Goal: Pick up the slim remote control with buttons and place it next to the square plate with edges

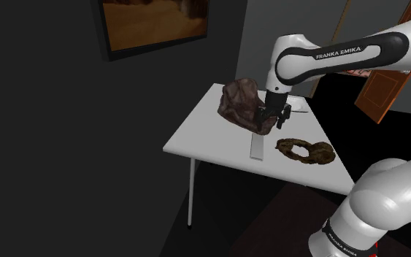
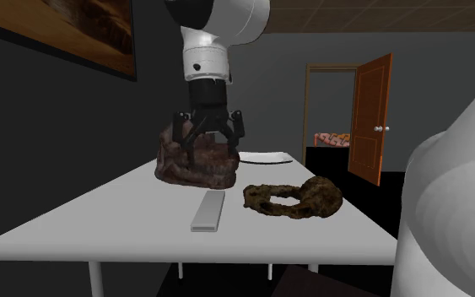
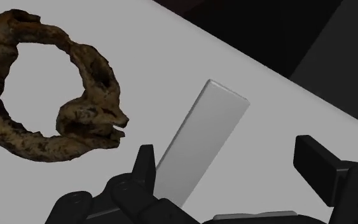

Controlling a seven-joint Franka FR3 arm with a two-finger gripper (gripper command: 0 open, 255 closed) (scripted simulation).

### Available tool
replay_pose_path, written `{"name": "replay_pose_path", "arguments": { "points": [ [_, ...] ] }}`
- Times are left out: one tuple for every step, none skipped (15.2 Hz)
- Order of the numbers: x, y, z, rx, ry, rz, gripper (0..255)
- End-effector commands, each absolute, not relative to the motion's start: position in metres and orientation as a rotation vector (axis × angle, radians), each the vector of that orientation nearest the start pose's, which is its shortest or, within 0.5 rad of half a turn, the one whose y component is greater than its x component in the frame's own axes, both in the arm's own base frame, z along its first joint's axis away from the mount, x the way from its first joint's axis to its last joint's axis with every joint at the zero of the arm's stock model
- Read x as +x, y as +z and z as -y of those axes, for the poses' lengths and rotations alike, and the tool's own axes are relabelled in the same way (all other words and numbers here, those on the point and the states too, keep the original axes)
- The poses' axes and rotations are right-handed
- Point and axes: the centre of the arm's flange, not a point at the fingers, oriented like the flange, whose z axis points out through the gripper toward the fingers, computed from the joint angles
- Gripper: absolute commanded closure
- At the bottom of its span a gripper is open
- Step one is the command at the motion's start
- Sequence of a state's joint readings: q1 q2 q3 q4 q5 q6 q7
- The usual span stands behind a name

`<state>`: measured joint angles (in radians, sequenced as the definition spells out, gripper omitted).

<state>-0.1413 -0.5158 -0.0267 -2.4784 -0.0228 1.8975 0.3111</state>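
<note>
A slim, plain grey remote (image 1: 257,148) (image 2: 209,210) (image 3: 203,143) is seen lying flat on the white table (image 1: 204,135) (image 2: 100,211), near the edge that faces the second exterior view. The black gripper (image 1: 268,125) (image 2: 210,148) (image 3: 231,172) is held above the remote's far end, and its fingers are spread wide, with nothing clasped between them. In the wrist view the remote is seen running between the two fingers, untouched by either. A brown, rough ring-shaped object (image 1: 317,153) (image 2: 320,196) (image 3: 95,76) is laid just beside the remote, apart from it. A lumpy brown mass (image 1: 239,102) (image 2: 193,164) is set behind the gripper, and a white plate (image 2: 265,157) is placed beyond it at the table's far end, well apart from the remote.
</note>
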Motion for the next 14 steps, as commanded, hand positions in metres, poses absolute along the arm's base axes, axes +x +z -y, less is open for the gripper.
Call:
{"name": "replay_pose_path", "arguments": {
  "points": [
    [0.391,0.445,0.077,-3.037,0.077,-0.858,0],
    [0.396,0.435,0.083,-3.020,0.068,-0.919,0],
    [0.401,0.425,0.089,-3.002,0.058,-0.980,0],
    [0.406,0.415,0.095,-2.983,0.048,-1.040,0],
    [0.411,0.405,0.101,-2.963,0.039,-1.100,0],
    [0.416,0.395,0.107,-2.942,0.029,-1.159,0],
    [0.420,0.386,0.114,-2.919,0.019,-1.218,0],
    [0.425,0.376,0.121,-2.895,0.009,-1.277,0],
    [0.427,0.371,0.125,-2.882,0.004,-1.308,0],
    [0.427,0.365,0.125,-2.882,0.004,-1.308,0],
    [0.427,0.360,0.125,-2.882,0.004,-1.308,0],
    [0.427,0.355,0.125,-2.882,0.004,-1.308,0],
    [0.427,0.349,0.125,-2.882,0.004,-1.308,0],
    [0.427,0.344,0.125,-2.882,0.004,-1.308,0]
  ]
}}
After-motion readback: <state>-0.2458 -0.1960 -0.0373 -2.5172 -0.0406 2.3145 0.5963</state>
